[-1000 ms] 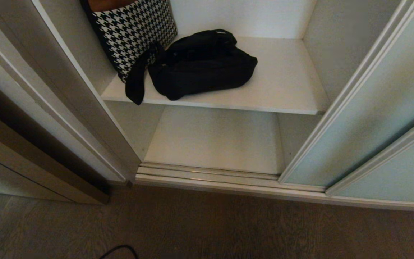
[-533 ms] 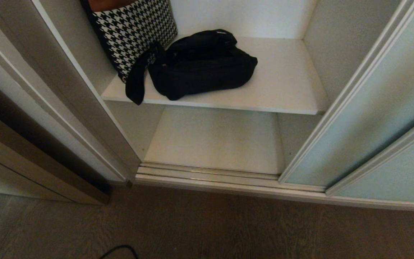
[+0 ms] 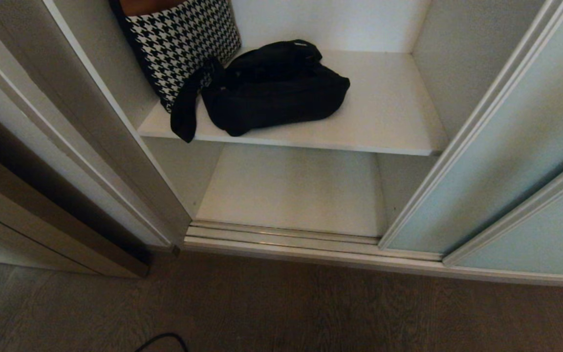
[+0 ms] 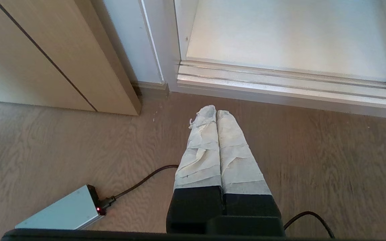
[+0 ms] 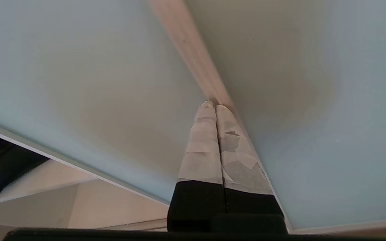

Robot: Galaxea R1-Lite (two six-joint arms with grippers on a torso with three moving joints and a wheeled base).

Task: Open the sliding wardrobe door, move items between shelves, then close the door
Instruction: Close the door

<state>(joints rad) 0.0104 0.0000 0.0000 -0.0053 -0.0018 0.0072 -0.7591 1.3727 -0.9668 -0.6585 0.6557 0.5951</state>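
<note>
Wardrobe door [image 3: 506,146]: frosted blue-green panel, slid to the right, opening clear.
Black bag [image 3: 274,90]: on the upper shelf [image 3: 384,117], left of centre, strap draped over the near edge.
Houndstooth bag [image 3: 184,41]: far left, touching the black bag.
Lower shelf [image 3: 291,188]: bare.
Left gripper [image 4: 216,115]: taped fingers pressed together, empty, above the floor [image 4: 62,144].
Right gripper [image 5: 214,107]: fingers together, empty, tips at the door's frame strip.
Writing: none legible.
</note>
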